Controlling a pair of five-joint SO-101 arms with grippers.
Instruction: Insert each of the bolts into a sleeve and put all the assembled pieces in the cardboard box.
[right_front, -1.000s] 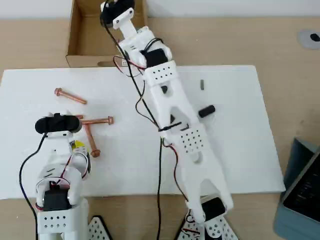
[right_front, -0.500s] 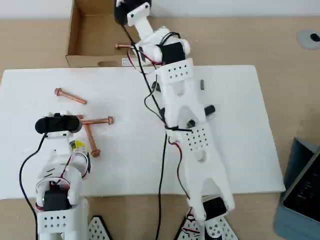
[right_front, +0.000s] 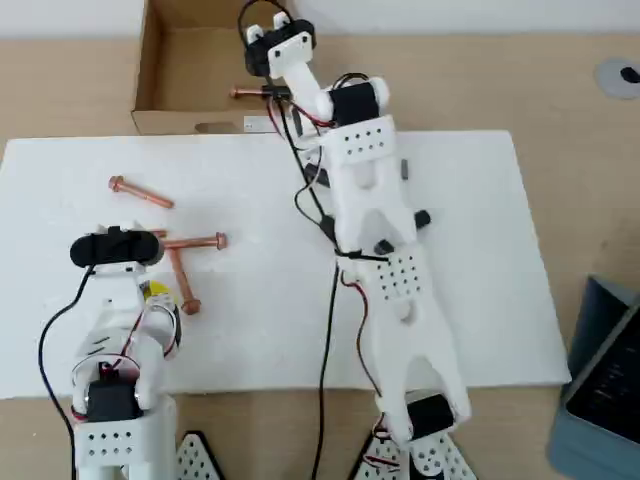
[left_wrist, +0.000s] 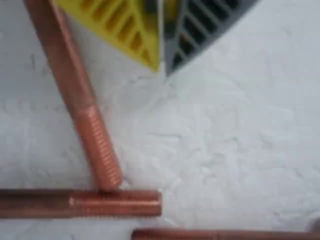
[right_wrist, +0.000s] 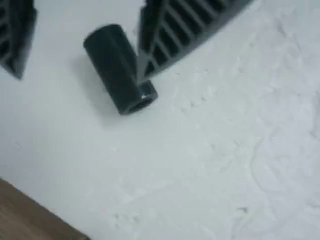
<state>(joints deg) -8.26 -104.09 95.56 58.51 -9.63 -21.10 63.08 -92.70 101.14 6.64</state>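
Four copper bolts (right_front: 140, 192) (right_front: 195, 241) (right_front: 182, 280) lie on the white mat (right_front: 500, 300) at the left. My left gripper (right_front: 158, 292) (left_wrist: 161, 70) hangs shut and empty just above the mat, beside the crossing bolts (left_wrist: 75, 100) (left_wrist: 100, 202). The right arm (right_front: 365, 170) stretches to the cardboard box (right_front: 145, 80). A bolt (right_front: 248, 92) lies inside the box, with one end under the arm's tip. In the right wrist view my right gripper (right_wrist: 80, 75) is open over white mat, and a dark sleeve (right_wrist: 117, 70) lies by one fingertip. A black sleeve (right_front: 422, 217) shows beside the arm.
A small grey piece (right_front: 405, 168) rests on the mat to the right of the arm. A grey bin (right_front: 600, 390) stands off the mat at the right edge. Cables (right_front: 322, 330) trail along the right arm.
The right arm's tip swung to the right over the box, and a bolt now shows inside the box. The left arm and the four bolts on the mat have not moved.
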